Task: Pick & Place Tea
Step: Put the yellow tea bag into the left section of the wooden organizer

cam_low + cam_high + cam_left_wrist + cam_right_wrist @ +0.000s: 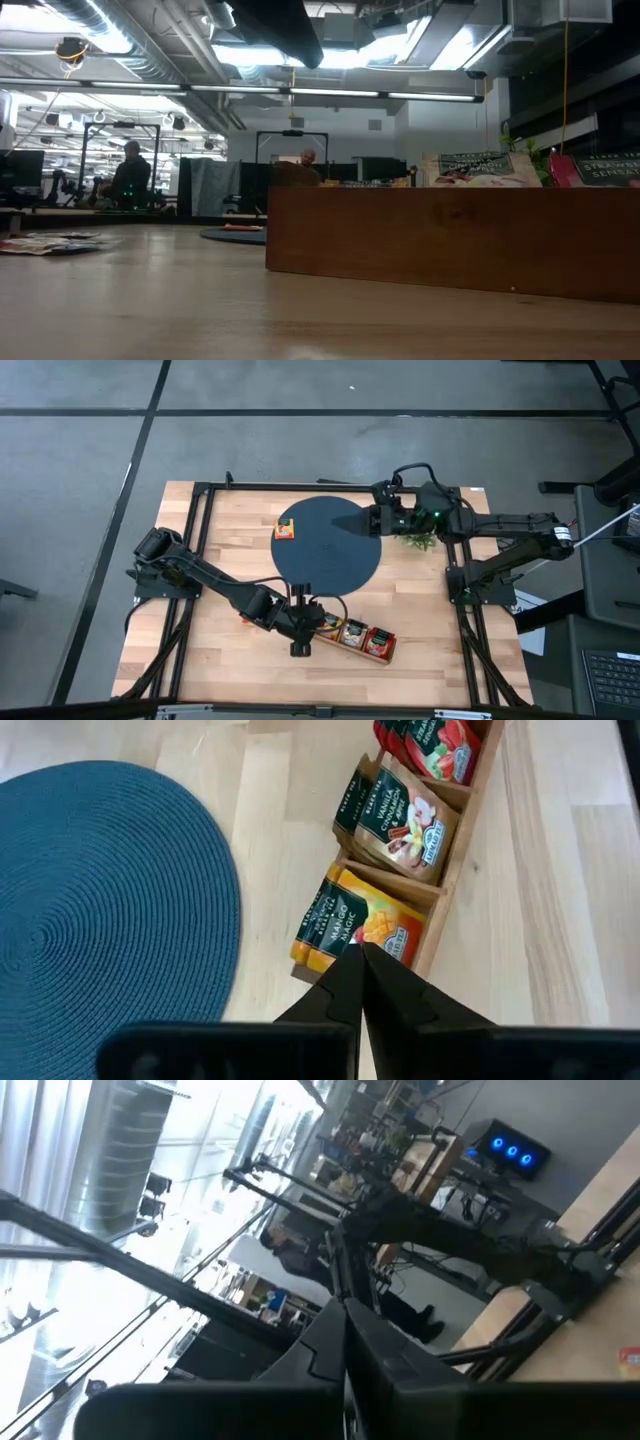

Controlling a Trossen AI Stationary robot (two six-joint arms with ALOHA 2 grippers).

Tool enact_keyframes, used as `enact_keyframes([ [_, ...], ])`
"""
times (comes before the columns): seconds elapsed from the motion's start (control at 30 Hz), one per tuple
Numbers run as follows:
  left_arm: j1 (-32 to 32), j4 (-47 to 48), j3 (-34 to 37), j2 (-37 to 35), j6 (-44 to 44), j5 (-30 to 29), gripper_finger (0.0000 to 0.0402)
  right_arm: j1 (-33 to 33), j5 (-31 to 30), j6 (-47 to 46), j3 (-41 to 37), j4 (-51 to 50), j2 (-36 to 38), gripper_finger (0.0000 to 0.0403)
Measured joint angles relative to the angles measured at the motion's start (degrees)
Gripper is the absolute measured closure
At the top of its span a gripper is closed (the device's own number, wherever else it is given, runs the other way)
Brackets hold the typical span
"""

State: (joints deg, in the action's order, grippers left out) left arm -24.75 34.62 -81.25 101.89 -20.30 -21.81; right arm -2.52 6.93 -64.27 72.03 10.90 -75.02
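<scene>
Woven matt blue mat [100, 910]; glossy tea packets [405, 820]; smooth wooden tray [455, 870].

Round mat [328, 542] at centre of desk [220, 530], one tea packet [287, 528] on mat's left edge, tray [352, 636] of packets near front edge, plant [418, 541] right of mat.

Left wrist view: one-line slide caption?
Shut left hand above the orange tea packets in the wooden tray, beside the blue mat.

L gripper [360, 960] fingers together (pointing down), R gripper [345, 1330] together too (pointing sideways), raised.
</scene>
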Motion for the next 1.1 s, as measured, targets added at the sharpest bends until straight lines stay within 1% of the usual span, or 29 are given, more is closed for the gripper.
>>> enact_keyframes([
  [0.13, 0.0, 0.6, 0.0, 0.0, -0.8, 0.2, 0.0398, 0.0, -1.1, 0.5, 0.0, -0.1, 0.0, 0.0387],
  [0.23, 0.2, 3.0, 0.0, 0.0, -5.0, 2.0, 0.0398, 0.0, 0.4, 3.9, 0.0, -1.9, 0.0, 0.0393],
  [0.3, 0.2, 5.3, 0.1, -0.1, -7.1, 3.4, 0.0398, 0.0, 2.9, 6.3, 0.0, -5.4, 0.0, 0.0397],
  [0.37, -0.1, 7.0, 0.2, -0.6, -8.1, 3.5, 0.0398, 0.0, 4.7, 8.4, 0.0, -10.2, 0.0, 0.0398],
  [0.47, 0.0, 7.2, 1.1, -3.3, -9.6, 2.3, 0.0398, 0.0, 5.1, 13.1, 0.0, -18.3, -0.3, 0.0392],
  [0.53, 0.8, 7.1, 3.6, -6.0, -12.5, 0.9, 0.0398, 0.0, 3.8, 16.6, -0.1, -23.2, -0.4, 0.0381],
  [0.67, 3.1, 5.0, 11.5, -13.4, -22.1, -3.2, 0.0398, 0.7, -1.0, 22.8, -0.1, -29.6, -1.0, 0.0362],
  [0.73, 4.4, 3.2, 15.5, -17.3, -26.9, -4.1, 0.0398, 1.0, -2.8, 25.4, -0.1, -30.5, -1.6, 0.0356],
  [0.8, 6.4, 2.6, 19.2, -20.7, -30.8, -3.5, 0.0398, 1.3, -4.3, 27.1, -0.1, -31.2, -2.3, 0.0353],
  [0.93, 11.7, 3.8, 23.6, -24.8, -37.7, -2.0, 0.0398, 1.3, -5.4, 29.7, -0.1, -30.2, -4.7, 0.0353],
  [1.03, 16.4, 4.3, 25.7, -26.4, -37.6, -2.6, 0.0398, 1.2, -5.4, 30.1, -0.1, -28.1, -7.8, 0.0353],
  [1.1, 20.2, 4.5, 26.3, -26.6, -35.6, -2.1, 0.0398, 1.2, -5.4, 30.4, -0.1, -27.1, -9.9, 0.0352],
])
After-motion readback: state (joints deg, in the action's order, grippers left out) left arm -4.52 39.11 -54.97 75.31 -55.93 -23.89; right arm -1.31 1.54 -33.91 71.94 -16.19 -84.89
